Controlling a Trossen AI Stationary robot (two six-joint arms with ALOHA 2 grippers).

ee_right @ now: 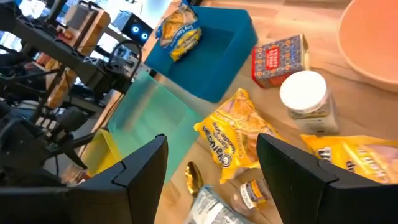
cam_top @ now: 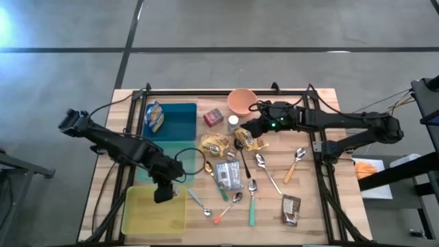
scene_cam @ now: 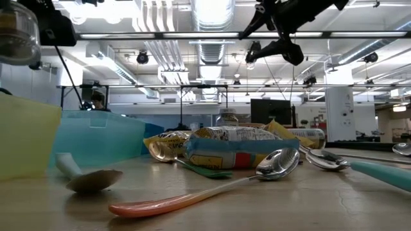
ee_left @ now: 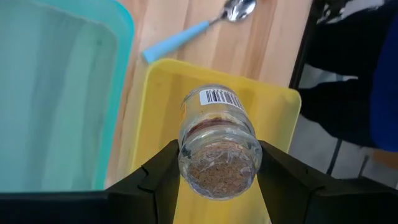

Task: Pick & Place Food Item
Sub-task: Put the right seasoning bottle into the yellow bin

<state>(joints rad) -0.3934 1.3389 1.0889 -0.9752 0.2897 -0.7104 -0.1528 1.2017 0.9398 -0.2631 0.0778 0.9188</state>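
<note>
While hovering over the yellow tray at the table's front-left corner, left gripper clamped half-wide on a glass spice jar. Right gripper parted and empty above snack packets near the table's back edge.

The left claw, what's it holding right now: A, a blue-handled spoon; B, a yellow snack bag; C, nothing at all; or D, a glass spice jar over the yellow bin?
D: the left wrist view shows the left claw closed around a glass spice jar, above the yellow bin.
</note>
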